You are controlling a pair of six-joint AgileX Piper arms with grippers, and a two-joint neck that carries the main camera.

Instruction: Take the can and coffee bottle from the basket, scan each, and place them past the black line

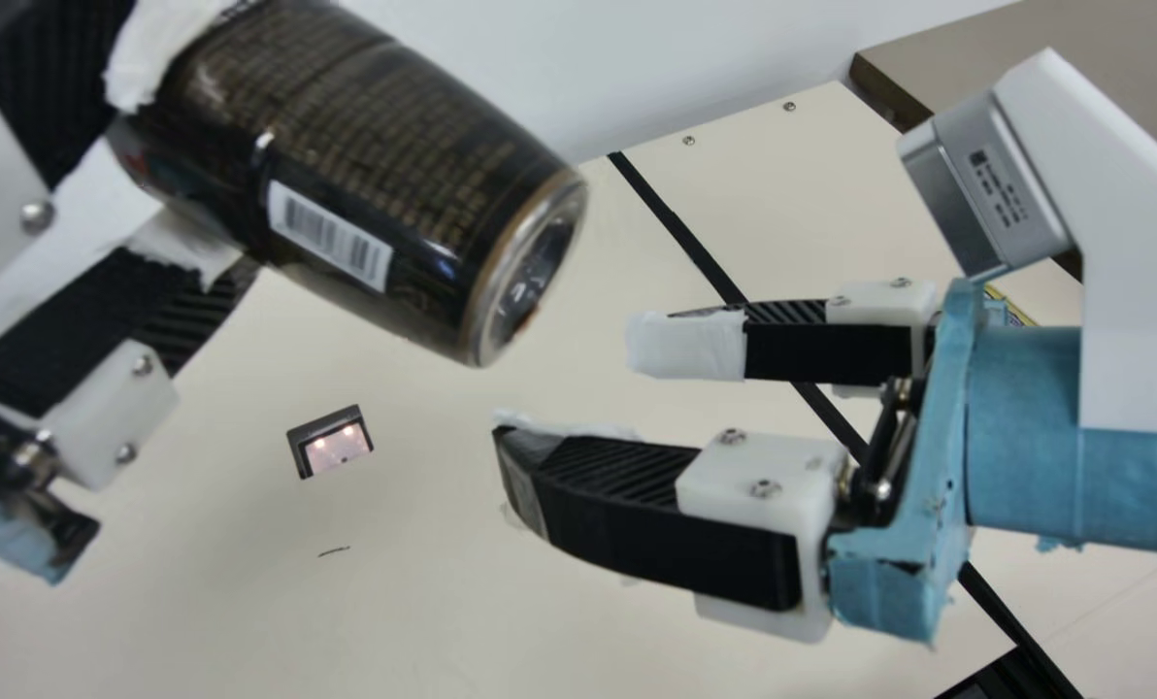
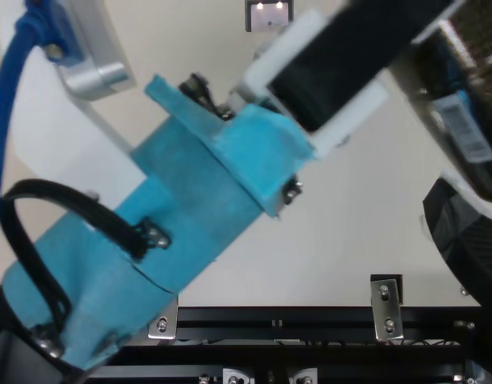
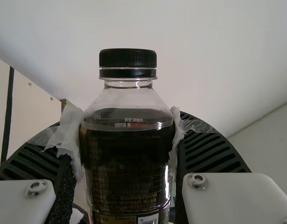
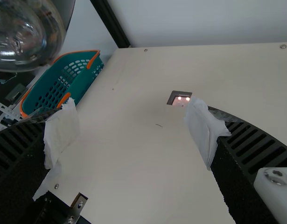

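Observation:
My left gripper (image 1: 179, 160) is shut on the dark coffee bottle (image 1: 375, 165), held tilted above the table, its base towards my right gripper and a barcode showing. In the left wrist view the bottle (image 3: 127, 163) stands between the taped tips of the left gripper (image 3: 124, 126), black cap away from the hand. My right gripper (image 1: 569, 388) is open close by the bottle's base, nothing between its fingers. In the right wrist view the bottle's base (image 4: 22, 32) hangs near the right gripper (image 4: 130, 119). The scanner (image 1: 334, 447) is lit in the table; the black line (image 1: 680, 233) runs behind the right gripper.
A teal basket (image 4: 64, 84) with orange rim and handles stands at the table's edge in the right wrist view. Dark metal rails (image 2: 310, 324) edge the table in the top view. A brown-grey surface (image 1: 1044, 68) lies beyond the table's corner.

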